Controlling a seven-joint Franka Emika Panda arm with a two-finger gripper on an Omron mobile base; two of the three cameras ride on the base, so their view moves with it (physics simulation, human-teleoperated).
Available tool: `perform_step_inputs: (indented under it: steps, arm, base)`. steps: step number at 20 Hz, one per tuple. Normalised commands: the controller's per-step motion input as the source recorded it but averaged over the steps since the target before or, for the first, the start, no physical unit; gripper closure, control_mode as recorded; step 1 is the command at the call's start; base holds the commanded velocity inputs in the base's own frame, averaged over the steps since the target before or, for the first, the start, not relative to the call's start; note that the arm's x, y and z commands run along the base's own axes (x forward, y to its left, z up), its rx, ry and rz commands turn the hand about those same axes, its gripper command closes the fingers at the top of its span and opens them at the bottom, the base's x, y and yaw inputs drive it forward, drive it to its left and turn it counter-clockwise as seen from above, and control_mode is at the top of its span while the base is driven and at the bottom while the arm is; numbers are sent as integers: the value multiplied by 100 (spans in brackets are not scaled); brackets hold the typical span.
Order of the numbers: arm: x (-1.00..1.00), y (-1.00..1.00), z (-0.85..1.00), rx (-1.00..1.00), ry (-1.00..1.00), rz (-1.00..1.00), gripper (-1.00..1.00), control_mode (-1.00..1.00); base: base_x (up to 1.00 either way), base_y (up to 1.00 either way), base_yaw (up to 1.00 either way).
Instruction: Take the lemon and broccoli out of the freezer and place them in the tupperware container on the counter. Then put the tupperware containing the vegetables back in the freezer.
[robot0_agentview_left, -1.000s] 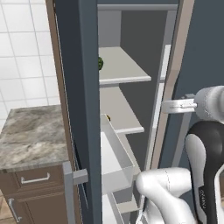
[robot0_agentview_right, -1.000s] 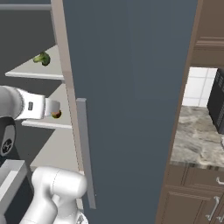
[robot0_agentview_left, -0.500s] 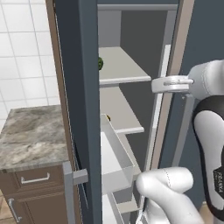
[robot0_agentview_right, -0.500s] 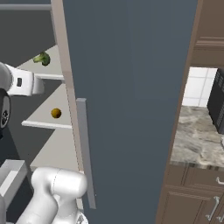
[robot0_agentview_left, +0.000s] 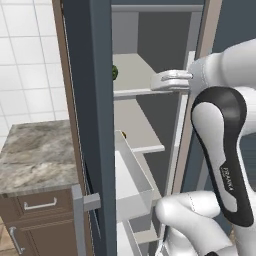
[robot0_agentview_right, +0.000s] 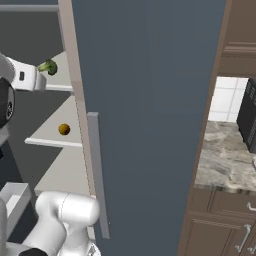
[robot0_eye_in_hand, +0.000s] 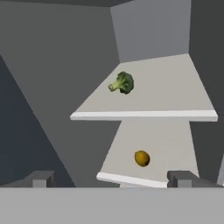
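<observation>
The freezer door stands open and fills the middle, its long grey handle running down the near edge. Left of it, two light shelves show inside: the broccoli lies on the upper shelf, the lemon sits on the one below. The robot's white arm reaches in just beside the broccoli. On the right, the marbled counter tops brown cabinets.
</observation>
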Motion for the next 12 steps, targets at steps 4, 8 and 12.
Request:
perform_step_inputs:
  steps: [4,8,12]
  arm:
    - [68,19,0,0,2,0,-100,-100]
    - [67,28,0,0,3,0,-100,-100]
    - [68,36,0,0,3,0,-100,-100]
  base:
    - [0,0,0]
    - [0,0,0]
    - [0,0,0]
